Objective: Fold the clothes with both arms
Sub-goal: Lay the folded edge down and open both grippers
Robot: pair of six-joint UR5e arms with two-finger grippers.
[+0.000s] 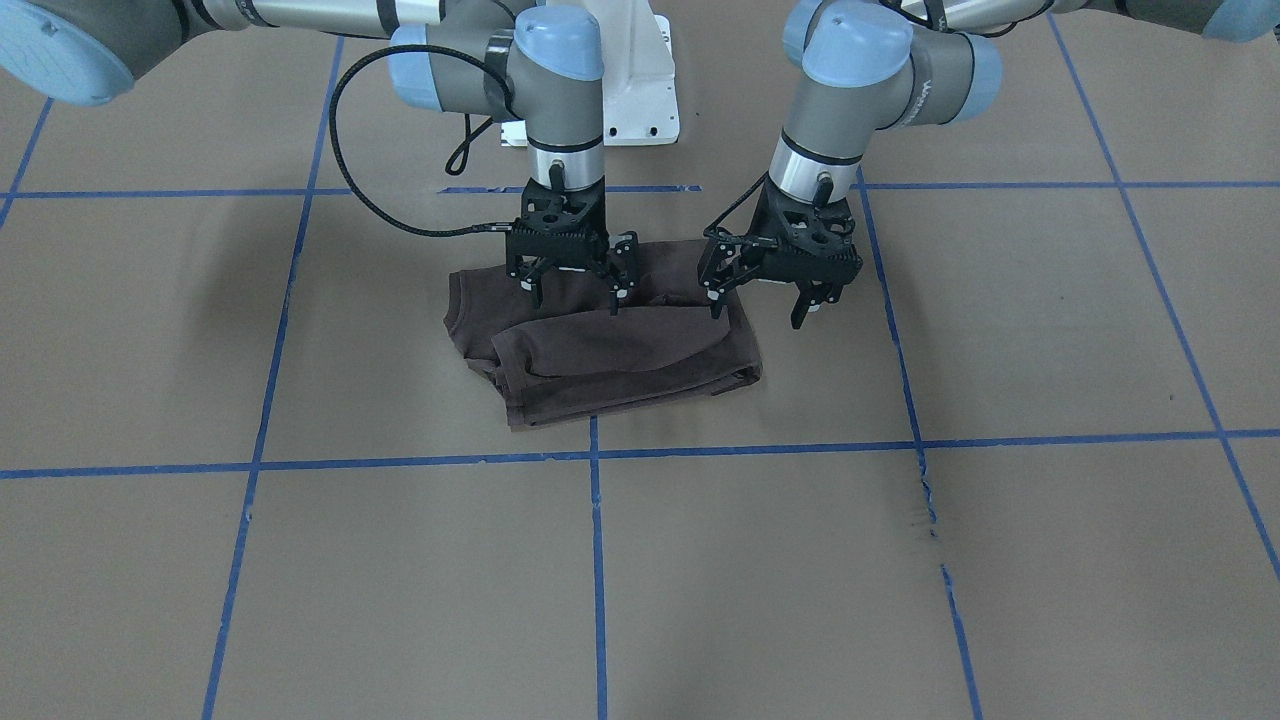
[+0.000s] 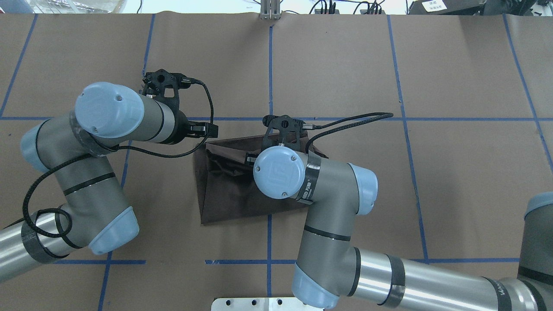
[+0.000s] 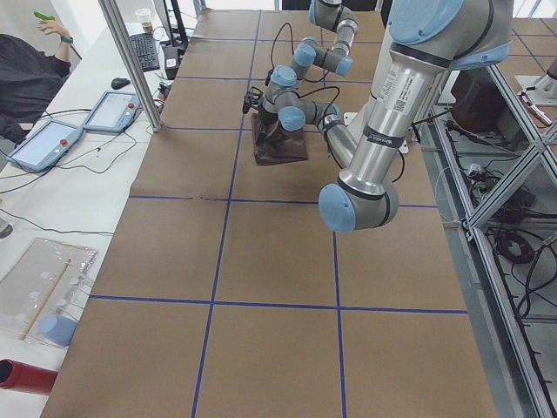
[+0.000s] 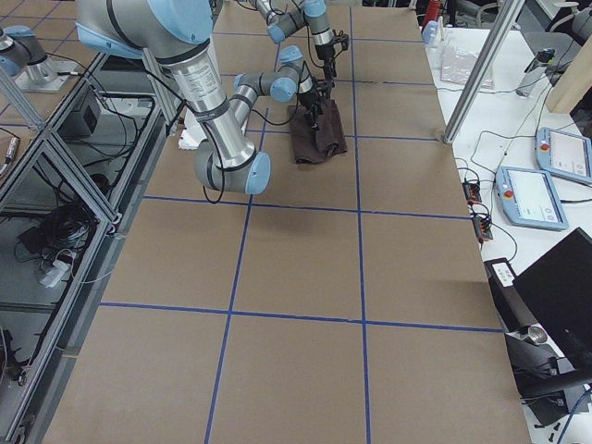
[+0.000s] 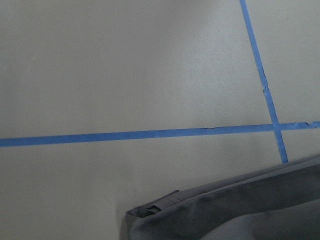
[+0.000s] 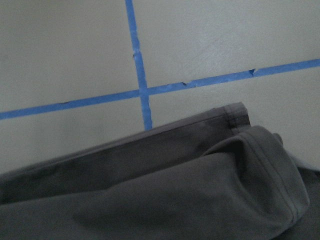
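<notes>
The dark brown T-shirt (image 1: pixel 600 350) lies folded into a small bundle on the brown paper table, with a sleeve flap on top. It also shows in the overhead view (image 2: pixel 229 190), the left wrist view (image 5: pixel 235 210) and the right wrist view (image 6: pixel 175 190). My right gripper (image 1: pixel 575 292) is open, its fingertips over the shirt's back part, several centimetres above the cloth. My left gripper (image 1: pixel 760 308) is open and empty, hovering at the shirt's edge on its own side. Neither wrist view shows fingers.
Blue tape lines (image 1: pixel 600 455) divide the table into squares. The white pedestal base (image 1: pixel 630 90) stands behind the shirt. An operators' bench with tablets (image 3: pixel 43 144) and a seated person (image 3: pixel 26 70) lies beyond the far table edge.
</notes>
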